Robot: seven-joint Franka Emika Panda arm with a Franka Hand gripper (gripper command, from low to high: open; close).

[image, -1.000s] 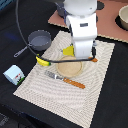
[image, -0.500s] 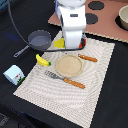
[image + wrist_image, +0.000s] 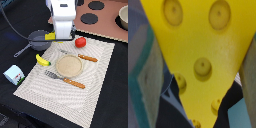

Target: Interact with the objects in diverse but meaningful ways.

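Nearest, lying on the dark table: one small white-blue carton (image 3: 14, 74). Resting on the striped mat (image 3: 97, 80): one fork (image 3: 65, 80), one round tan plate (image 3: 68, 65), one knife (image 3: 81, 56), one yellow banana (image 3: 43, 60) at the mat's edge toward the exterior view's left, one red tomato-like ball (image 3: 80, 42). Farther back, sitting beside the mat: one grey long-handled frying pan (image 3: 39, 39). Hanging above the pan's rim: gripper (image 3: 51, 36), pinching one yellow cheese wedge (image 3: 198, 50) between two fingers (image 3: 145, 75). Filling about half of the wrist view, the wedge, its edges cut off. Showing mostly hidden behind the arm in the exterior view.
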